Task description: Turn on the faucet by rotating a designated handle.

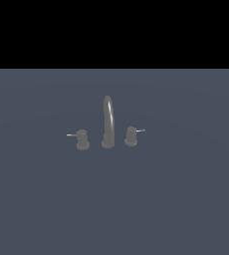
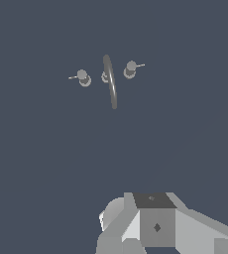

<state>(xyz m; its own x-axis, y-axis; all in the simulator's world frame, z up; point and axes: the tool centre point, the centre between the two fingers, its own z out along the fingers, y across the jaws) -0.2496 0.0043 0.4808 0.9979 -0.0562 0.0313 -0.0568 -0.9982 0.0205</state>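
Note:
The faucet [image 1: 108,121] stands on the dark blue-grey floor in the middle of the exterior view, a slim arched spout on a round base. At the exterior view's left of the faucet sits the handle [image 1: 81,140], a small grey knob whose thin pale lever [image 1: 71,135] points away from the spout. The wrist view looks down on the faucet [image 2: 110,82] and the handle [image 2: 83,77] from well above and far off. No fingers show in either view.
A twin knob [image 1: 131,136] with a lever pointing the opposite way sits on the spout's other side, also seen in the wrist view [image 2: 130,69]. A blocky grey and white part of the arm [image 2: 155,225] fills one edge of the wrist view.

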